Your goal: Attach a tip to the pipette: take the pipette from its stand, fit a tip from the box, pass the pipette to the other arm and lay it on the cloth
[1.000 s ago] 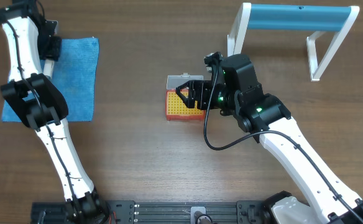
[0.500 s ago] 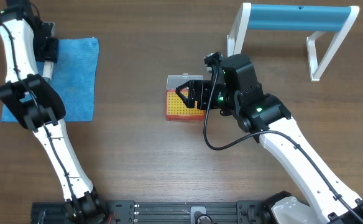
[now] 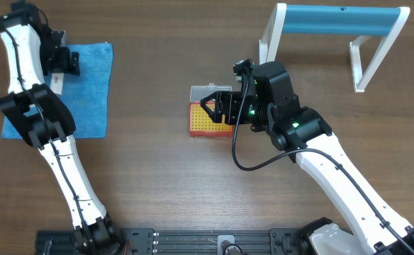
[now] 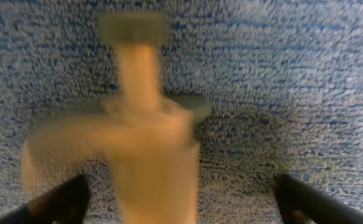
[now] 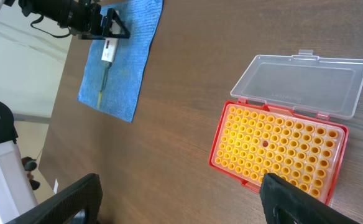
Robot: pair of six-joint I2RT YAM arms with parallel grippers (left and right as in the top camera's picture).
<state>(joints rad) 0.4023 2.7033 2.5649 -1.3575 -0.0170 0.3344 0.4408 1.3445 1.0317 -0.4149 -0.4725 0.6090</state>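
Pipette [image 4: 147, 155], yellow tip fitted, lying on the blue cloth [image 3: 90, 85] directly beneath the left claw [image 4: 184, 202], between its wide-spread, empty fingers; right claw [image 5: 188, 202] agape, empty, above the tip box [image 5: 278, 149]; task judged virtually complete, only retreat outstanding.

pipette [image 5: 108, 51] on cloth [image 3: 93, 85], tip box [image 3: 201, 122] rightward
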